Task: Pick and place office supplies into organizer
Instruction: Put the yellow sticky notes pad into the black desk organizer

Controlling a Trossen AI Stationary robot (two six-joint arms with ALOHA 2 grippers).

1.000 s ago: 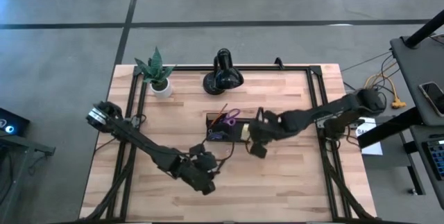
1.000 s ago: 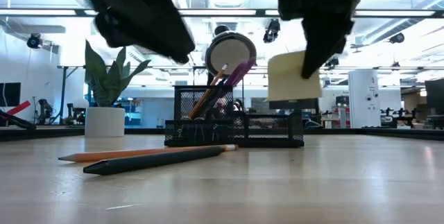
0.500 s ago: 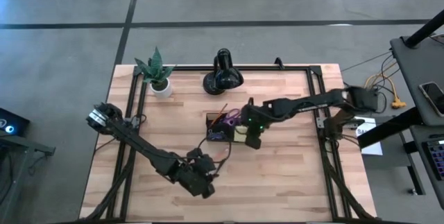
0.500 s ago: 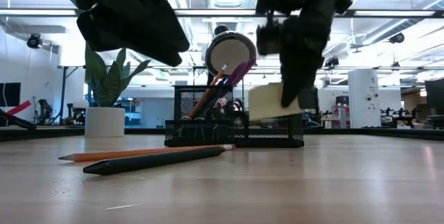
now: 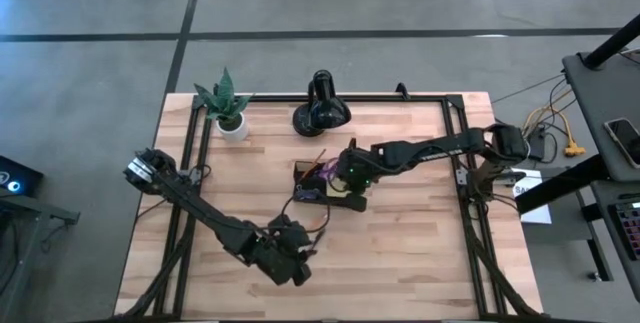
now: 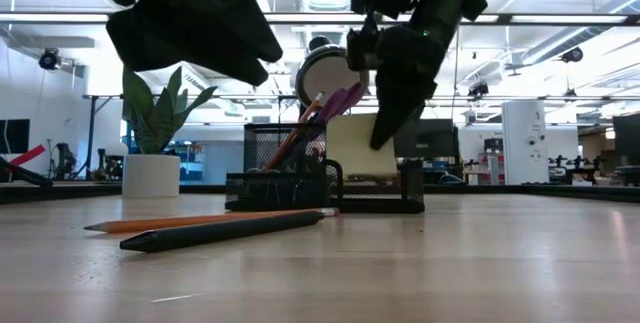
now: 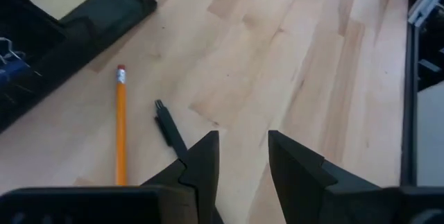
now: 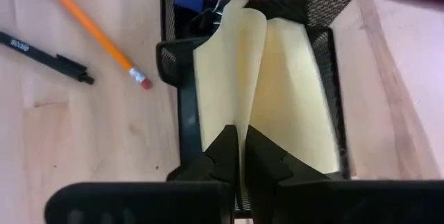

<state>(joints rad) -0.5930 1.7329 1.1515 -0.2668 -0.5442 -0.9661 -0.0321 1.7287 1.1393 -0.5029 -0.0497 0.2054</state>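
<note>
While the right gripper (image 8: 240,156) pinches the top sheet of the square yellow sticky-note pad (image 8: 291,92), that pad sits tilted inside the front compartment of the small black mesh desk organizer (image 5: 322,185), near the middle of the pale wooden slatted table (image 5: 420,263).

Already stowed, by the look of it: purple-handled scissors (image 6: 340,103) and one thin orange pencil (image 6: 298,133), both standing slanted in the organizer's taller cup; the pad is entering but not yet released, with the right fingers closed almost together on a sheet.

Left to do, as judged: a thin orange pencil with pink eraser (image 7: 121,123) and a slim black pen (image 7: 169,128) lie side by side on the table just in front of the organizer, neither touched.

Left gripper (image 7: 241,156): hovers above the table near those two items, fingers parted by a moderate gap, holding nothing.

Not part of the job: a green potted plant in a white pot (image 5: 227,106) and a glossy black rounded lamp (image 5: 321,106) at the far edge of the table.
</note>
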